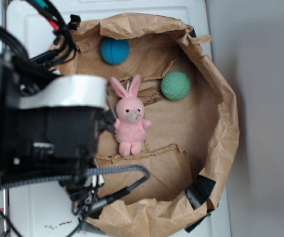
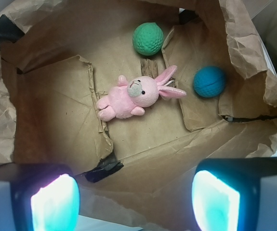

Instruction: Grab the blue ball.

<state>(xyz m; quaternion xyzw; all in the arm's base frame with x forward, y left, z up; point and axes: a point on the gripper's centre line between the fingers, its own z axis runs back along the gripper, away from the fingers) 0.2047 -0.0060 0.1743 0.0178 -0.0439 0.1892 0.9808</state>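
Observation:
The blue ball [image 1: 115,51] [image 2: 209,82] lies near the wall of a brown paper bag, far from my gripper. In the wrist view my gripper [image 2: 135,202] hangs open over the bag's near wall, its two glowing pads [image 2: 55,204] wide apart with nothing between them. The ball sits up and to the right of the gripper there. In the exterior view the arm's black and white body [image 1: 48,123] covers the left side, and the fingertips are hidden.
The crumpled paper bag [image 1: 225,123] [image 2: 56,110] walls in everything. A pink bunny [image 1: 130,121] [image 2: 136,94] lies in its middle. A green textured ball [image 1: 175,85] [image 2: 148,39] rests beside the bunny. Black tape [image 2: 104,168] holds a flap.

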